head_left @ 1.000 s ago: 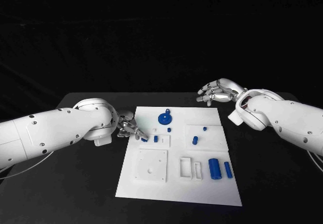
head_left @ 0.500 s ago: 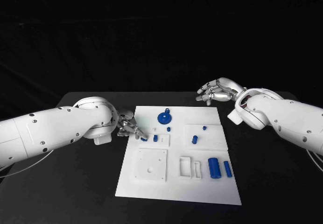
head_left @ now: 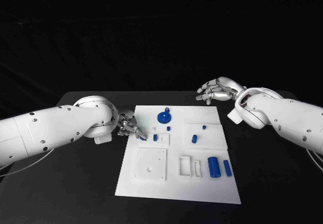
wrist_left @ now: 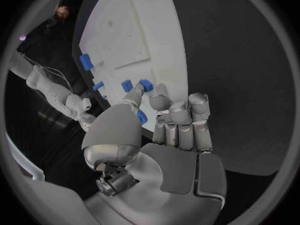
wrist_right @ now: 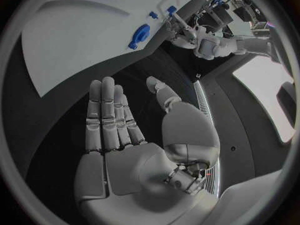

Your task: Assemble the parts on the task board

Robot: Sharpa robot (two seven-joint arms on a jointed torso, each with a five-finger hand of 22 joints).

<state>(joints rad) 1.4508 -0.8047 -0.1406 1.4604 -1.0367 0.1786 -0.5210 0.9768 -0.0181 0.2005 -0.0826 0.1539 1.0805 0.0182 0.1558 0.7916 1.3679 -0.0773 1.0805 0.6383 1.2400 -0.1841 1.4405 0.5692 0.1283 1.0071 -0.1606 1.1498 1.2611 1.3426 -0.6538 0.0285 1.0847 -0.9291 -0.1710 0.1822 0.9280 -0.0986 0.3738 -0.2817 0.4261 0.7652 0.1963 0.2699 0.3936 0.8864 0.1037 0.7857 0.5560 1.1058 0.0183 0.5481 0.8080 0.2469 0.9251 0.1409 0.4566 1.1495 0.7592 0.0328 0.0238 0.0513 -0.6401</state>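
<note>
I have a small blue part (wrist_left: pixel 145 85) pinched at the fingertips of my left hand (head_left: pixel 129 127), right at the task board's (head_left: pixel 202 189) left edge, beside a second small blue piece (head_left: pixel 155 138). The pinch looks shallow to me; any tilt and the part could slip onto the white board. Further in stand a blue disc (head_left: pixel 164 116) near the far edge and two blue cylinders (head_left: pixel 219 168) toward the right edge. My right hand (head_left: pixel 216 91) hovers off the far right corner, fingers apart, holding nothing, clear of my work.
</note>
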